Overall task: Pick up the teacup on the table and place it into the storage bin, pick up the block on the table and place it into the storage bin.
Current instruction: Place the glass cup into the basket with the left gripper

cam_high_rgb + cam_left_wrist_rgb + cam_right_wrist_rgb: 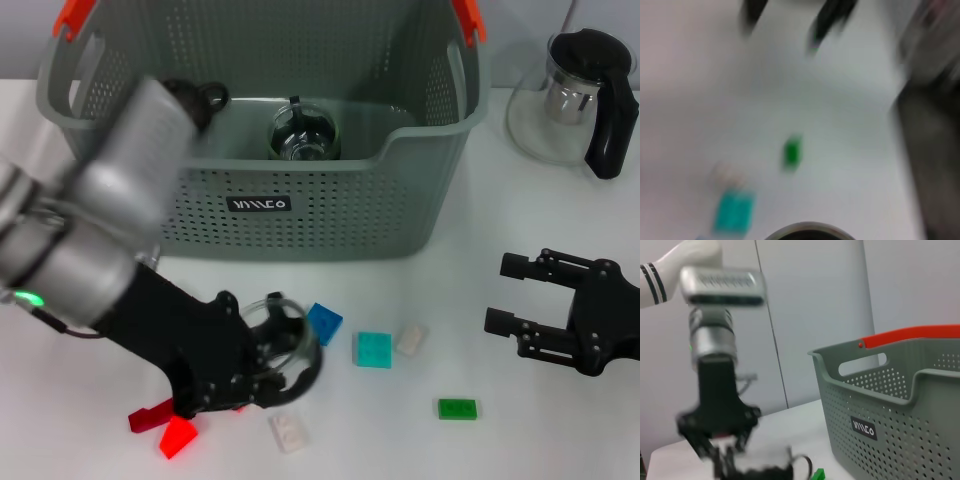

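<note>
Just in front of the bin [300,205], above the white table [440,290], the left gripper [262,362] holds a clear teacup [290,345], its black fingers clamped on the glass above scattered blocks. A blue block [324,323] lies on the table to the right of the raised cup, a teal block [373,350] and a pale one [410,339] just beyond it, a green block [457,408] farther out, and red pieces [165,428] near the gripper's base. Inside the bin, glassware [303,133] already rests on the floor. To the bin's right-front corner side, the right gripper [515,292] hovers with fingers spread apart, holding nothing. By the look of it the lift should go on straight up, keeping the cup level and clear of the bin's front wall, then release low beside the glass already inside rather than on it.
</note>
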{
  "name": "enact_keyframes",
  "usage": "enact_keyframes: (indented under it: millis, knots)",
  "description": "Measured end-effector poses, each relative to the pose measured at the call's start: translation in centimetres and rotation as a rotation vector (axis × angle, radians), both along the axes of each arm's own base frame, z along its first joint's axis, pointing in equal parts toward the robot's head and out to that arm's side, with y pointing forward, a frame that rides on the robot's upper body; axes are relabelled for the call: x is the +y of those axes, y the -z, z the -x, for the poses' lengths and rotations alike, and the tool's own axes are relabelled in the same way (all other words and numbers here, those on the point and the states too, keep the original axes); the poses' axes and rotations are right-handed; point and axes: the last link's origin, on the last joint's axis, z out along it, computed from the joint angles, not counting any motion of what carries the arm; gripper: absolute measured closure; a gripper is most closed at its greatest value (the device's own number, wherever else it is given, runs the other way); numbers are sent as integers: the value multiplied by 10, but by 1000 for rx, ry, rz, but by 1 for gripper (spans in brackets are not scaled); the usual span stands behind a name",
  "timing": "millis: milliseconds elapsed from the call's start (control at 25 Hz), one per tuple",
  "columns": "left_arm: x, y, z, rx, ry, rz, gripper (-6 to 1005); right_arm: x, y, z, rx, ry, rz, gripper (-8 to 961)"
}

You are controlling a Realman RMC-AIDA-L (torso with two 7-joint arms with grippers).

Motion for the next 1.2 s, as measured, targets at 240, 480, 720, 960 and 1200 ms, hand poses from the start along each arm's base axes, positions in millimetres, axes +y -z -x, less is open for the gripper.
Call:
enact_keyframes:
  millis: [240,480,720,960,1200]
  knots:
    - [-2,-33,-8,-373,21,-12,934,0,0,0,0,0,0,207]
    - [11,-54,-30,-616,37,-115,945,0,0,0,1,0,1,207]
    - [61,-80,-72,-606,-67,-262,949,1,1,1,3,-3,2,207]
    - [113,-73,-111,-394,-297,-378,947,1,3,3,7,-5,4,207]
    - [145,-39,-115,-203,-409,-445,946,2,4,3,5,-2,0,207]
